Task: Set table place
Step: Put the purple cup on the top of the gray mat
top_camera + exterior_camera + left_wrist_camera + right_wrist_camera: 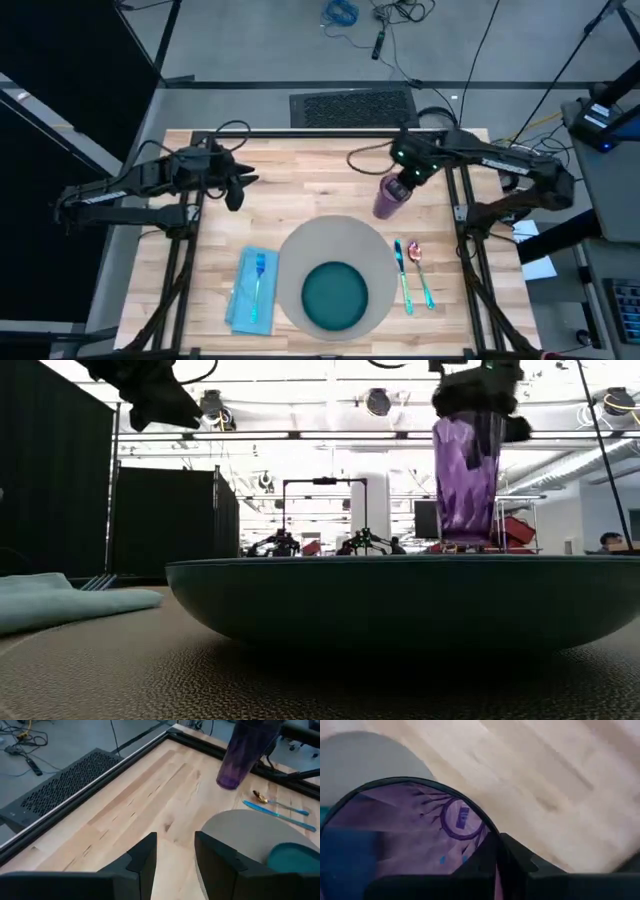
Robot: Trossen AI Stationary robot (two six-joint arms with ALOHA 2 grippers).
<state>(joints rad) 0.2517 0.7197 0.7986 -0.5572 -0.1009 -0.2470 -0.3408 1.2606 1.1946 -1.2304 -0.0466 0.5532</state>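
Note:
A purple see-through tumbler (390, 197) hangs over the wooden table (300, 180), just beyond the far right edge of the round grey placemat (300, 250), with my right gripper (407, 178) shut on its top. A dark teal plate (335, 295) sits on the placemat. My left gripper (175, 855) hovers open over the table's far left part (238, 190), with nothing between its fingers. My right gripper holds the tumbler by its rim (487, 832), coming from above. One finger (487, 435) shows dark through the purple wall inside the cup and the other (512, 857) stands outside it. The tumbler hangs mouth up below the gripper, its base (465, 540) clear of the table.
A light blue napkin (250, 290) with a blue fork (258, 278) on it lies left of the placemat. A blue knife (402, 275) and a spoon (420, 270) lie to its right. Bare wood stretches along the far side between the arms.

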